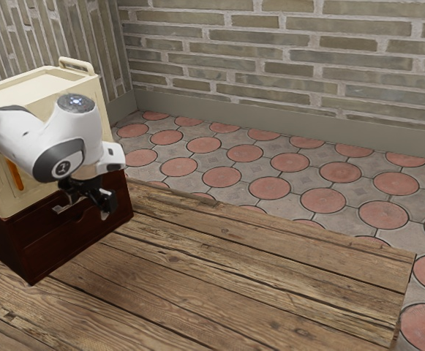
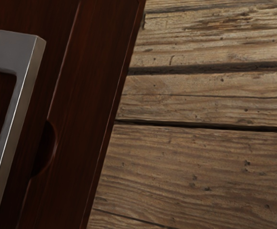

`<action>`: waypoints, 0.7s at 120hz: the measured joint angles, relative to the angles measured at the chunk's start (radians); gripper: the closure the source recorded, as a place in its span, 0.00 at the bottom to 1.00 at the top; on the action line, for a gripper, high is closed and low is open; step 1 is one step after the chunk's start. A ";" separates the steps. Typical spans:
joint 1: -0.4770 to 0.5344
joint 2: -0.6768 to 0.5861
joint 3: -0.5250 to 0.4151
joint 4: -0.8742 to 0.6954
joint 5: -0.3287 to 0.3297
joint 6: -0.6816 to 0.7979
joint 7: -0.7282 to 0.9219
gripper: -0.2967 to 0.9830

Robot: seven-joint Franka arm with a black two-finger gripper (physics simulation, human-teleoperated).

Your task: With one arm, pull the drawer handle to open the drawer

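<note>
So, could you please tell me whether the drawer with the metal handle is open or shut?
It looks shut: the drawer front sits flush with the dark cabinet around it, with no gap showing.

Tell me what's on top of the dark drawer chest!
A cream box sits on the dark chest. The arm hides some of it; I can't see underneath.

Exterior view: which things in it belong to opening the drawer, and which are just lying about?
Part of the job:
- metal handle
- dark wooden drawer unit
- gripper

Just there:
- cream case on top of the unit
- plank tabletop
</note>
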 joint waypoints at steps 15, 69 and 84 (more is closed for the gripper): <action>0.005 0.033 0.008 0.014 0.013 0.005 -0.004 0.23; 0.013 0.066 0.008 0.055 0.066 0.020 -0.004 0.23; 0.001 0.081 0.014 0.068 0.112 0.023 0.007 0.23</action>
